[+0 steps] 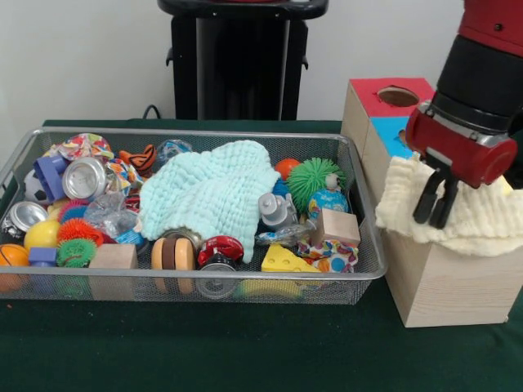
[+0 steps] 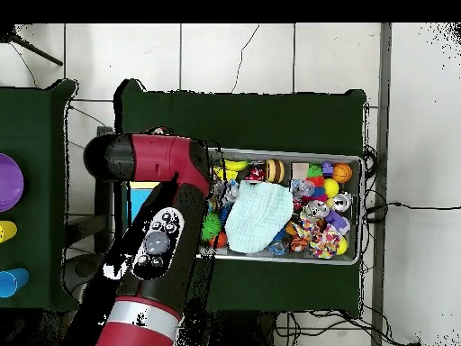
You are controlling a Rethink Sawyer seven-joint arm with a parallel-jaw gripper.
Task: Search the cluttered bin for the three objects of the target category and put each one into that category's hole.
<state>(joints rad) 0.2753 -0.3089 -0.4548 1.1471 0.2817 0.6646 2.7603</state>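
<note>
Just to the left of my fingers sits the wire bin, packed: silver cans, spiky balls, a wooden block, a yellow cheese wedge, a green spiky ball. A pale mint cloth is draped over the bin's middle, well apart from me. Just left and behind my fingers, the wooden box shows a red panel with a round hole and a blue panel beside it. My gripper hangs over the box's near end, its two dark fingers close together and pointing down. They touch a cream cloth heaped on the box top, but I cannot tell if they pinch it. From overhead my arm covers the box; the mint cloth lies right of it.
</note>
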